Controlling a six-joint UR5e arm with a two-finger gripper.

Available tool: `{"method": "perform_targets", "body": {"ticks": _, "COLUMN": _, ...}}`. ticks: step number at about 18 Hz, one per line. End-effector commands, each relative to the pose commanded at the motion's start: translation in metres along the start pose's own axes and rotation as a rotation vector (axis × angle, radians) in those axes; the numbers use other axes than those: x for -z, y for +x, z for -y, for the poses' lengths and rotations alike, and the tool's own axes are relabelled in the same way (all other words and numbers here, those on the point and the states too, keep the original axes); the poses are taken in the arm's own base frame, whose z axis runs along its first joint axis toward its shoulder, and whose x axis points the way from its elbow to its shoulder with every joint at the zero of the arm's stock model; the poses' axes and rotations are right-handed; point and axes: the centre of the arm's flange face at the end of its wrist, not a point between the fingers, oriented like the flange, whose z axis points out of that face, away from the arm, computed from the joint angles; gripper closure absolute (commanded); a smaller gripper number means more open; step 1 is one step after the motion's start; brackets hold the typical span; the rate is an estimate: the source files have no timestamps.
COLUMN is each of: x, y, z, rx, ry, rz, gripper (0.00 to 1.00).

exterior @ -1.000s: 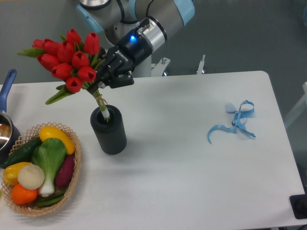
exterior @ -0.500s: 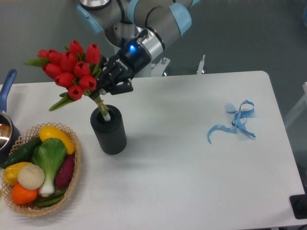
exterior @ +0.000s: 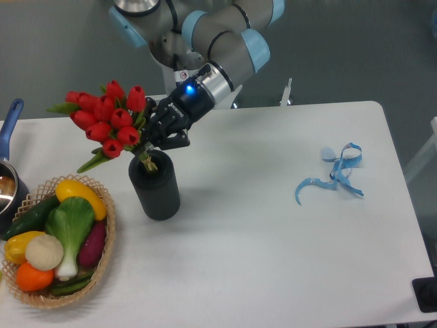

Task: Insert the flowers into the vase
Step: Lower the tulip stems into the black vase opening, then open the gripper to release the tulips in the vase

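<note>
Your black end effector is clenched on the flowers, glossy red tulips leaning toward 10 o'clock, stems inside the vase, a matte dark-grey cylinder on the white table.

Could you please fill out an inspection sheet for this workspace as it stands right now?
Surface: white table, no spills or marks seen.
Job's things: the flowers lean to the left, stems down in the mouth of the vase; the vase stands upright.
Clutter: wicker basket of vegetables at the front left; blue ribbon lying loose on the right; a pot with a blue handle at the left edge.
Grippers: gripper shut on the flowers just above the vase rim.
Cables: a black cable by the robot arm behind the table.
Surroundings: grey floor behind the table; a dark object at the lower right edge, too cropped to identify.
</note>
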Motion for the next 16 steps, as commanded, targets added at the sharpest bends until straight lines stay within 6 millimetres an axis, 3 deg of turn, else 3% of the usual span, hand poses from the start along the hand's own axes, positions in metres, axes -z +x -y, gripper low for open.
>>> {"method": "perform_targets", "body": {"ticks": 2, "x": -0.002, "y": 0.001, "z": -0.007, "rx": 0.003, "ry": -0.003, "rz": -0.004, "gripper": 0.76}}
{"method": "perform_targets", "body": {"ticks": 5, "x": -0.004, "y": -0.002, "z": -0.019, "rx": 0.028, "ry": -0.004, "rz": -0.01, "gripper": 0.57}}
{"method": "perform_targets", "body": {"ticks": 8, "x": -0.003, "y": -0.003, "z": -0.021, "rx": 0.036, "ry": -0.005, "rz": -0.008, "gripper": 0.31}}
{"method": "perform_targets", "body": {"ticks": 10, "x": -0.001, "y": -0.002, "z": -0.025, "rx": 0.048, "ry": -0.006, "rz": -0.003, "gripper": 0.0}}
{"method": "perform_targets", "body": {"ticks": 16, "x": 0.015, "y": -0.01, "z": -0.029, "rx": 0.056, "ry": -0.008, "rz": 0.038, "gripper": 0.0}}
